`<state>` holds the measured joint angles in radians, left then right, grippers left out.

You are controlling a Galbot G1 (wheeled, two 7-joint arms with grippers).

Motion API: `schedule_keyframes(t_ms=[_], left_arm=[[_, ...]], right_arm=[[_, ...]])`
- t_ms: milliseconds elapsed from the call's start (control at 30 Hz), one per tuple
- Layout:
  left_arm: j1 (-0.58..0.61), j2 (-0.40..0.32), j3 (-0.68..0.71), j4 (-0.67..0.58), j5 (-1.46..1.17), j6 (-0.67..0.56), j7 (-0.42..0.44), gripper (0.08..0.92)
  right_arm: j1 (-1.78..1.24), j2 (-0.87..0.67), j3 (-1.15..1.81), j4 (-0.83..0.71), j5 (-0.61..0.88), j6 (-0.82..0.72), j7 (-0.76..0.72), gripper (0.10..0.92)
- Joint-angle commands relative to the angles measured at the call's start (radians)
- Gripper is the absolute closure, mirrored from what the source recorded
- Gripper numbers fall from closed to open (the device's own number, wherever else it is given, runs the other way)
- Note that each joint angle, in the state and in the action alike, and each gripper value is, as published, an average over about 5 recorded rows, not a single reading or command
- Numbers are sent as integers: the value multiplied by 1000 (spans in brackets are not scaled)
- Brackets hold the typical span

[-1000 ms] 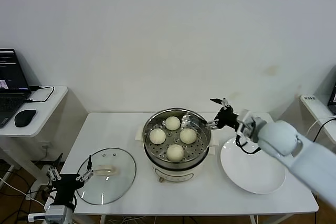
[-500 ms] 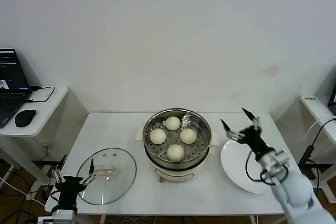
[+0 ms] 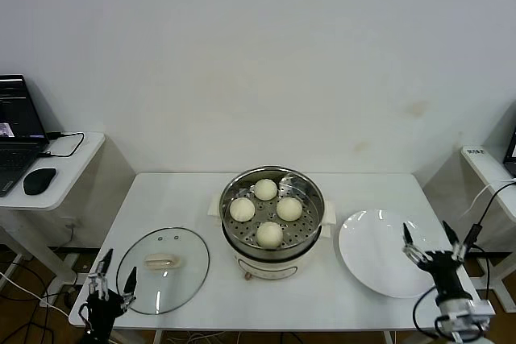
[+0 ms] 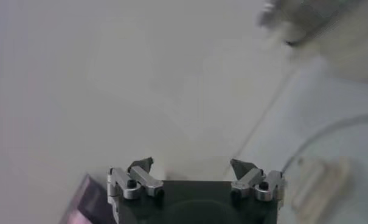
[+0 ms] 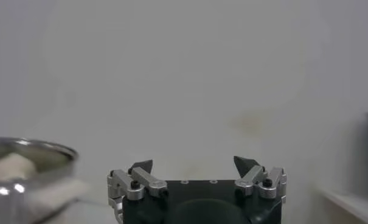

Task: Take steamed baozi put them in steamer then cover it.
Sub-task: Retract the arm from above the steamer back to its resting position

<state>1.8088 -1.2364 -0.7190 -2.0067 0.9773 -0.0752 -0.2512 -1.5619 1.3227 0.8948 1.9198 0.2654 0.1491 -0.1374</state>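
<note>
Steamed baozi (image 3: 268, 209), all four, sit in the steamer (image 3: 272, 225) between two empty, spread-fingered end effectors: left end effector (image 3: 112, 273) beside the glass lid (image 3: 164, 270), right end effector (image 3: 430, 241) by the plate (image 3: 381, 252).

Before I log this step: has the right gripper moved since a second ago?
Yes. The right gripper has drawn back from the steamer rim to the near edge of the plate, open and empty.

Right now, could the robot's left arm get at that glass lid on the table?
Probably yes. The left gripper hovers well above the table's front corner, fingers open and empty, right beside the glass lid. The lid's cream handle faces up, and nothing lies between it and the gripper.
</note>
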Motion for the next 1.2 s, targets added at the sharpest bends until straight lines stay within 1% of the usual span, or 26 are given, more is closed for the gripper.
schedule_keyframes(t_ms=[33,167,267,633,867,1200], left_arm=[[-41,9,51,83,394,-12,25,177],[-127,7,86,155,385,-15,53,177],[-167,7,99,186,376,-16,67,177],[-269,32,119,294,347,-21,82,177],[-322,33,133,368,344,-25,83,177],[-399,47,143,408,338,-25,93,177]], right_arm=[[-93,117,109,-21,-62,41,46,203],[-97,127,99,-12,-71,41,49,203],[-101,132,93,-3,-77,39,51,203],[-112,151,65,8,-99,36,58,203],[-120,158,65,16,-102,34,58,203],[-122,167,66,5,-107,40,58,203]])
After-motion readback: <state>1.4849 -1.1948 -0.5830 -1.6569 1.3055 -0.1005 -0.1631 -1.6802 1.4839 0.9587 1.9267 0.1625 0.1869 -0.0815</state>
